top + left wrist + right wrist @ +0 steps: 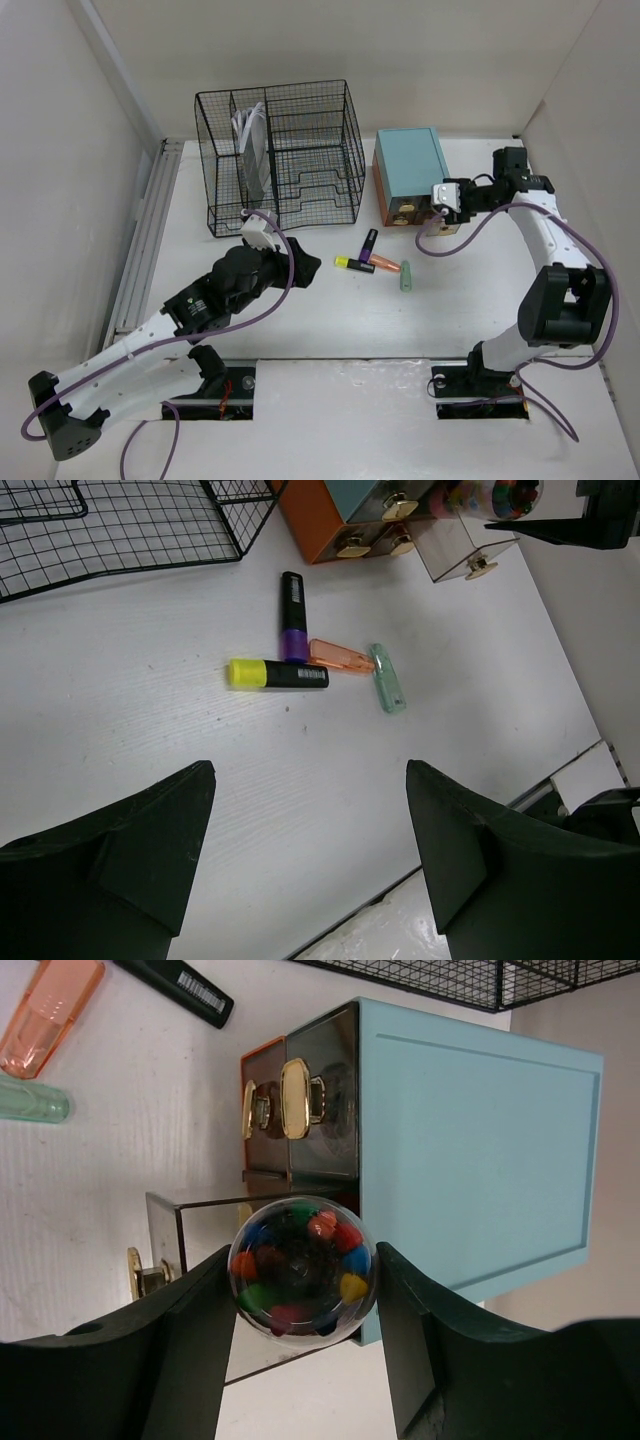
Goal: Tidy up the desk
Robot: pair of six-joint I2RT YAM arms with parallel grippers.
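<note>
The white desk [330, 320] holds a yellow-capped black highlighter [277, 674], a purple-capped black one [292, 615], an orange pen cap [340, 655] and a pale green tube [388, 678] in a loose cluster at its middle. My left gripper [310, 770] is open and empty, hovering over bare desk to the left of that cluster; it also shows in the top view [300, 265]. My right gripper [303, 1260] is shut on a clear round container of coloured pins [302, 1265], held over the pulled-out clear drawer [180, 1260] of the teal drawer box [470, 1150].
A black wire-mesh organizer [280, 155] with white papers in it stands at the back left. The teal drawer box [410, 170] stands to its right, its brass knobs [295, 1098] facing the markers. White walls close in both sides and the back.
</note>
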